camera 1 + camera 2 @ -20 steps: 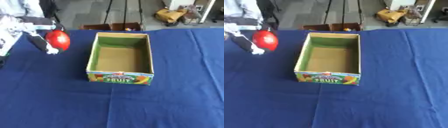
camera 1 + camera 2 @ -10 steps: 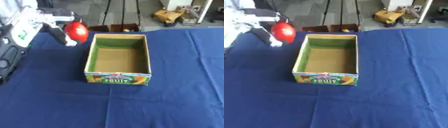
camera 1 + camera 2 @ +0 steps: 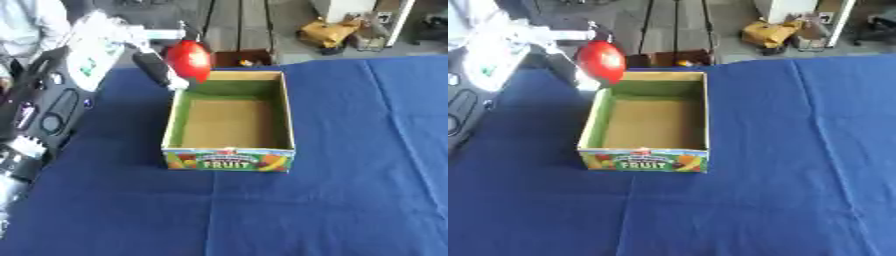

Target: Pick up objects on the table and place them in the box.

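Left eye view is showing the left hand (image 3: 153, 62) carrying a red round object (image 3: 190, 60), fingers curled round it, now over the box (image 3: 230, 159) at its 11 o'clock corner; a second ago it was hanging well left of the box, at 9 o'clock. Release is looking close. The box front is reading "FRUIT". The right hand is not showing anywhere.

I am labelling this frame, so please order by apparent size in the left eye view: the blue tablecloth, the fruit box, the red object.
1. Blue tablecloth, largest by far.
2. Fruit box.
3. Red object, smallest; it is held in the left hand, so its nearness may alter its look.
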Robot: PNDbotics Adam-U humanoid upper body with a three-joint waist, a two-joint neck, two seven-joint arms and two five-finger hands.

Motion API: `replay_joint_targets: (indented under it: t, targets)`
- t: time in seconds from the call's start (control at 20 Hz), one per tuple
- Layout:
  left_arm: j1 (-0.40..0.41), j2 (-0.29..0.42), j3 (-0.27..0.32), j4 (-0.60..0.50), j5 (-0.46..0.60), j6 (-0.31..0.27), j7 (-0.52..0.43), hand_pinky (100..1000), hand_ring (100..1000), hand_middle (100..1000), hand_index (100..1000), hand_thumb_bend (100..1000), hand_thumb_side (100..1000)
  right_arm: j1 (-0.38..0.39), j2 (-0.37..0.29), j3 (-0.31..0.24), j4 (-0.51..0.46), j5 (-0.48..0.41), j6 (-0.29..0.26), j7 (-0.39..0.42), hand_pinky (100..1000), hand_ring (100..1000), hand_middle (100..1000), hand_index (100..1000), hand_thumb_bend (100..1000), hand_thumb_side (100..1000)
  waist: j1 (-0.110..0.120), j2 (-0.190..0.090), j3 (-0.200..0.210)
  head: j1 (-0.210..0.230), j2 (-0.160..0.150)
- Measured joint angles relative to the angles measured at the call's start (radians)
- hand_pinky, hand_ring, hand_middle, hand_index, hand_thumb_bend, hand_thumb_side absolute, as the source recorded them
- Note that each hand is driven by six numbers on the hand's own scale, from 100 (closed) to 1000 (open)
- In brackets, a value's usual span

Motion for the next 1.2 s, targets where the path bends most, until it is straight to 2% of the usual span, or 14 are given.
replay_joint_targets:
  t: [0.4,1.2]
  targets:
    - [-0.023,-0.111,0.048,0.133,-0.182,0.000,0.000,380,669,656,608,100,321,-0.009,0.006,0.006,0.000,-0.015,-0.003,0.012,753,784,571,788,100,849,0.006,0.013,-0.026,0.009,-0.008]
    - [-0.018,-0.182,0.104,0.226,-0.363,0.002,-0.002,397,671,647,602,100,315,-0.021,0.009,0.006,0.000,-0.023,-0.009,0.024,754,785,565,789,100,844,0.011,0.033,-0.055,0.018,-0.026]
